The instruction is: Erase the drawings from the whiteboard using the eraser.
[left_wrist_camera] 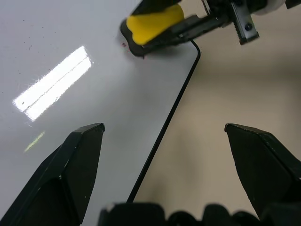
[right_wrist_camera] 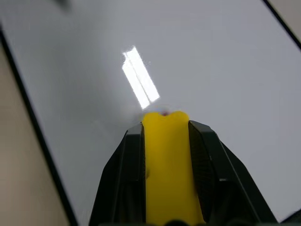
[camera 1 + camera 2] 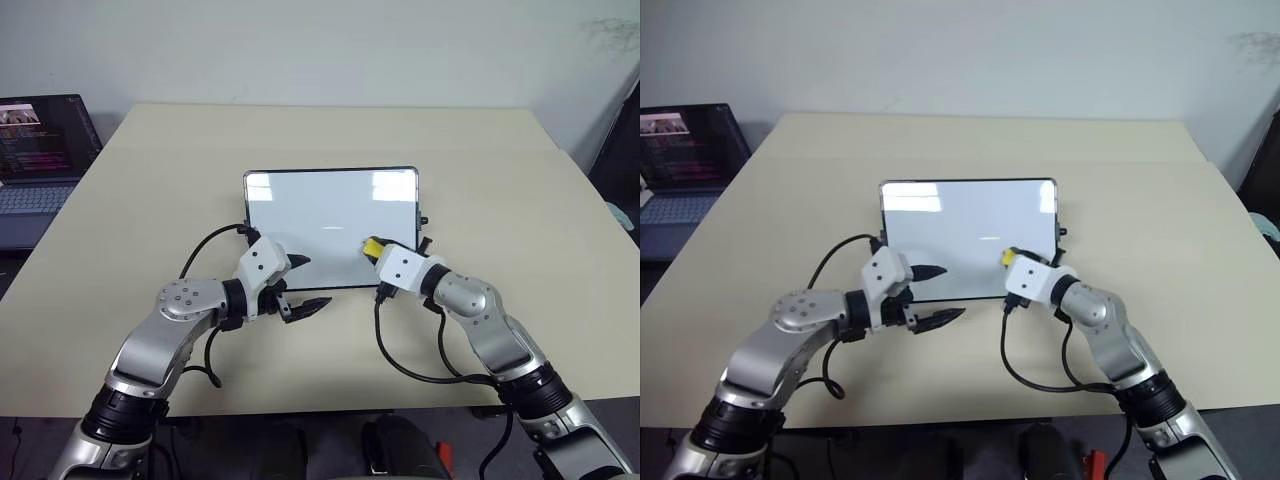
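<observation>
My right gripper point(image 2: 165, 141) is clamped tight on the yellow eraser point(image 2: 165, 160), one finger on each side, its front end pressed to the whiteboard point(image 3: 320, 215) near the near right corner. A faint red trace of the drawings point(image 1: 124, 45) shows beside the eraser's edge. My left gripper point(image 3: 300, 285) hovers with fingers spread wide, empty, straddling the board's near edge. Board lies flat mid-table point(image 3: 500, 170); laptop point(image 3: 40, 150) off the far left.

Even, bright indoor light. Ceiling lamps glare as white streaks on the glossy whiteboard point(image 3: 330, 225), upper left in the left wrist view. Shadows are soft.
</observation>
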You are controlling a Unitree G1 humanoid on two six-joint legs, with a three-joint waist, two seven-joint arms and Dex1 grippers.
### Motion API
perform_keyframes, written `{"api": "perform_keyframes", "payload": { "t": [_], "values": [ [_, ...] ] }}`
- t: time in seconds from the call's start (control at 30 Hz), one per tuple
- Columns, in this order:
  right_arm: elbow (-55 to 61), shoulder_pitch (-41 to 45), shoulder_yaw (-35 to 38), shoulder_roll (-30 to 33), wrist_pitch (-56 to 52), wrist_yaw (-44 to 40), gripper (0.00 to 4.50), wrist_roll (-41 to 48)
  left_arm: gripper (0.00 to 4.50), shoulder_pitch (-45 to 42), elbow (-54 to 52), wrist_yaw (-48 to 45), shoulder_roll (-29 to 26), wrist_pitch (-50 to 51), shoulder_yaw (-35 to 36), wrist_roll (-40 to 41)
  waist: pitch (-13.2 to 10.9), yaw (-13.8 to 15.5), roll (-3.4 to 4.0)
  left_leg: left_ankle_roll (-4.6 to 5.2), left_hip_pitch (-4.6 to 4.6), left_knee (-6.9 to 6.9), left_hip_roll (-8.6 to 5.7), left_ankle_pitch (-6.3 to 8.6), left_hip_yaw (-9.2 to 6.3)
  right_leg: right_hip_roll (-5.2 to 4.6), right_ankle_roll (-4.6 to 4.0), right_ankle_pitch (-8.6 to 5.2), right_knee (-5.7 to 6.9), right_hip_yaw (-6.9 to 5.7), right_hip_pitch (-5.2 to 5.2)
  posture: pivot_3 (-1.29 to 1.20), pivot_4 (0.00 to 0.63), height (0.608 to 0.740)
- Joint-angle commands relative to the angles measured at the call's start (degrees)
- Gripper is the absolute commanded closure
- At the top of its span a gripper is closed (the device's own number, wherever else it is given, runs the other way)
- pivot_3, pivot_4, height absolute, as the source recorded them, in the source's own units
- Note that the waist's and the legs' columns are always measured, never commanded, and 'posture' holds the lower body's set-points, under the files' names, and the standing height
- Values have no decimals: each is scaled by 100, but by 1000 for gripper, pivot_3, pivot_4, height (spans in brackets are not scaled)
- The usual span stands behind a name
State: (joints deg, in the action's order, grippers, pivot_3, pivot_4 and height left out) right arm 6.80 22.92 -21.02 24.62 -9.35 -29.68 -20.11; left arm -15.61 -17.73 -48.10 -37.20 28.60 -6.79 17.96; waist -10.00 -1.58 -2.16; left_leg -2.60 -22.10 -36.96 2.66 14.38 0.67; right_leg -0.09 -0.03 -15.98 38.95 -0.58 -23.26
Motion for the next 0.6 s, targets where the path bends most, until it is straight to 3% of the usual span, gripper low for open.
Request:
{"api": "perform_keyframes", "payload": {
  "t": [0.03, 0.37, 0.6],
  "values": [
    [-51, -37, -80, 95, -56, -73, 3524, -222, 0, -8, -175, 22, -12, -8, 150, 62, 0, -1, 0, 0, 7, 0, 0, 0, 1, 0, 0, 0, 0, 1, 5, 0, 150, 740],
    [-169, 349, 402, -292, 19, 807, 3524, -275, 0, 37, -232, 51, 2, 66, 183, 93, 0, -4, 0, -1, 10, -1, 3, -3, 2, -1, -5, 3, 5, 5, 6, 0, 150, 740],
    [-146, 245, 234, -313, 23, 391, 3524, -75, 0, 88, -294, 82, 12, 121, 209, 111, 0, -8, 0, 0, 8, 2, 3, -2, 3, -6, -6, 2, 2, 7, 4, 0, 150, 740]
  ]
}}
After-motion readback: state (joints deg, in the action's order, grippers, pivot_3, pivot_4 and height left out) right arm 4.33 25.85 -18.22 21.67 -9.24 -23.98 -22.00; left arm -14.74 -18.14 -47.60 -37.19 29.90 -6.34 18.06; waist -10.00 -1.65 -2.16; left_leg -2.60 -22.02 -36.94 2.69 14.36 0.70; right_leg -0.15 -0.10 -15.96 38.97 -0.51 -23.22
